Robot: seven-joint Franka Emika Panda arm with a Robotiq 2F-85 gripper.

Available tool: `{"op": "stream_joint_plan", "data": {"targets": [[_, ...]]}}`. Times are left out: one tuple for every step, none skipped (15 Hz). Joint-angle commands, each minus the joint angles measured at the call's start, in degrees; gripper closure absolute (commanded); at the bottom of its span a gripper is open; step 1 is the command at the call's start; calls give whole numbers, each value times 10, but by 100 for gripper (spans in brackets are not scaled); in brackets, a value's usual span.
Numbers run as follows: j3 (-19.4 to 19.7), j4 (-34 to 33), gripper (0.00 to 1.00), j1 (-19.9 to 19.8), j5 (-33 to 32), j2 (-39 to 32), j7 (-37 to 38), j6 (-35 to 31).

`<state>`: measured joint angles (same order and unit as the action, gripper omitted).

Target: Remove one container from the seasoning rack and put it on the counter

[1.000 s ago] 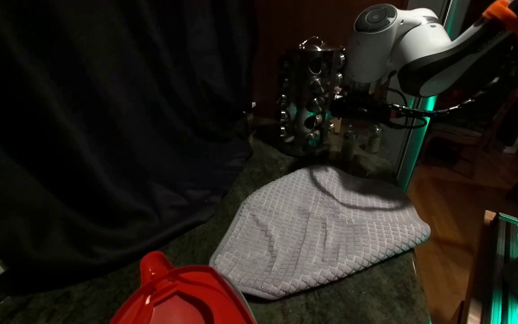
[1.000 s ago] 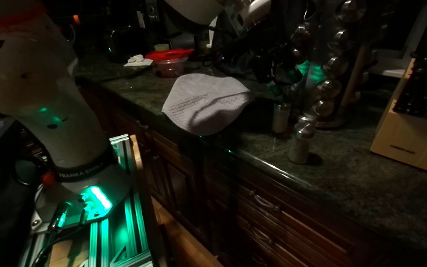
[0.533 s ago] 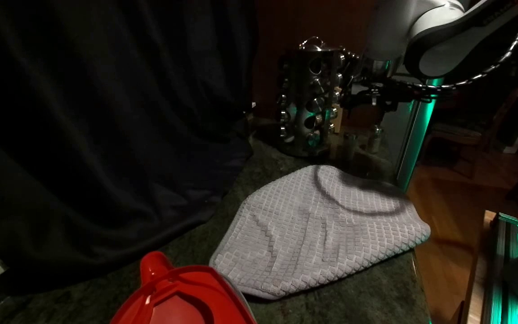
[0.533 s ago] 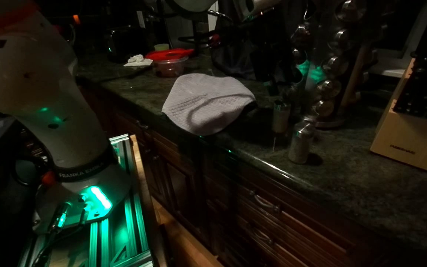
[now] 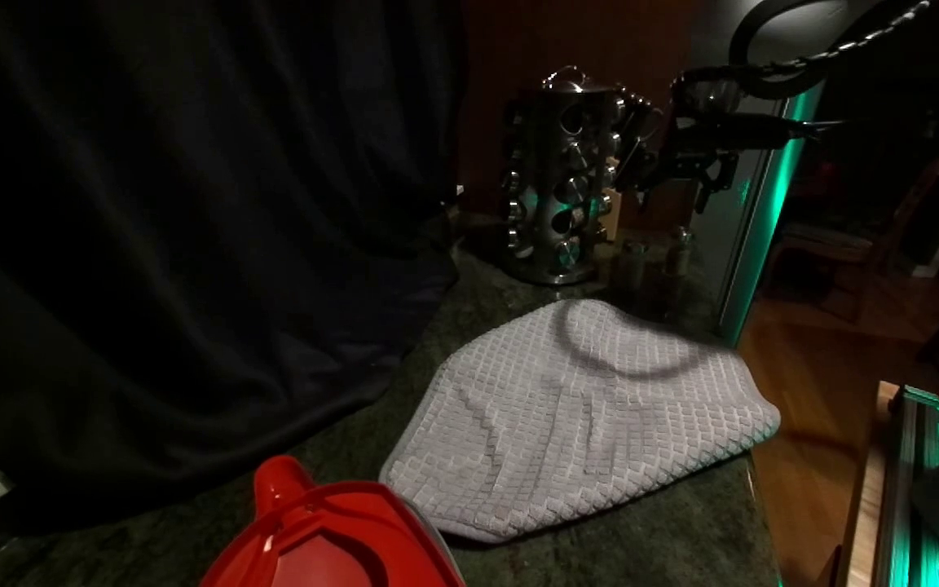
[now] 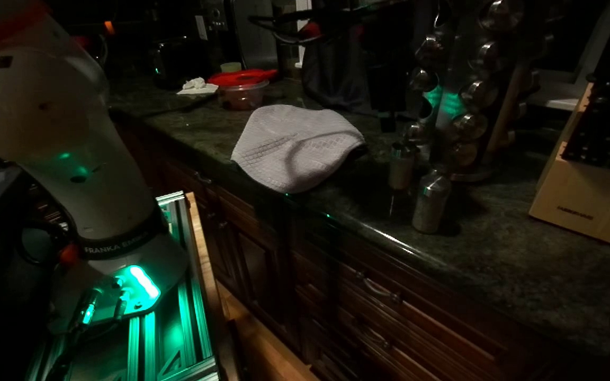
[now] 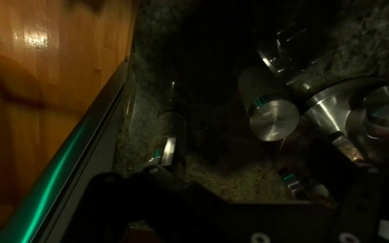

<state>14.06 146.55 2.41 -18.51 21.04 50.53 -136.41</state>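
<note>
Wrist view: our gripper (image 7: 240,158) is spread, holding nothing; below it, one jar (image 7: 170,129) and another jar (image 7: 269,108) stand on the counter (image 7: 371,32) beside the rack (image 7: 329,110). We judge the move done, though which jar counts we cannot tell; only backing away seems left

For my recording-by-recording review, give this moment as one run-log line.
gripper: open, empty, above counter | rack-side jar, edge-side jar: upright on counter | seasoning rack: standing, holding jars

In the wrist view, the black two-fingered gripper (image 7: 238,165) hides part of a silver-topped glass jar (image 7: 168,135) by the dark stone counter's edge (image 7: 144,104).
</note>
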Motion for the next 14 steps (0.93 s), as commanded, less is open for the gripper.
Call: {"op": "stream_joint_plan", "data": {"targets": [[-49,-14,0,-54,62,7,-82,42],[-58,-19,0,-64,70,6,-94,50],[-66,-21,0,-75,75,6,-102,53],[-72,-24,0,-83,79,5,-110,59],[-77,-28,0,-90,82,4,-117,63],[-81,-31,0,-97,84,3,-123,64],[-85,-33,0,-103,84,2,-126,68],[-89,-35,0,-107,85,0,-129,68],[-92,-36,0,-112,85,-1,-130,68],[-99,-28,0,-118,77,0,-118,50],[-101,-29,0,-120,77,0,-120,50],[-102,-29,0,-122,76,0,-121,50],[-102,-29,0,-122,76,0,-121,50],[-102,-29,0,-122,76,0,-121,50]]}}
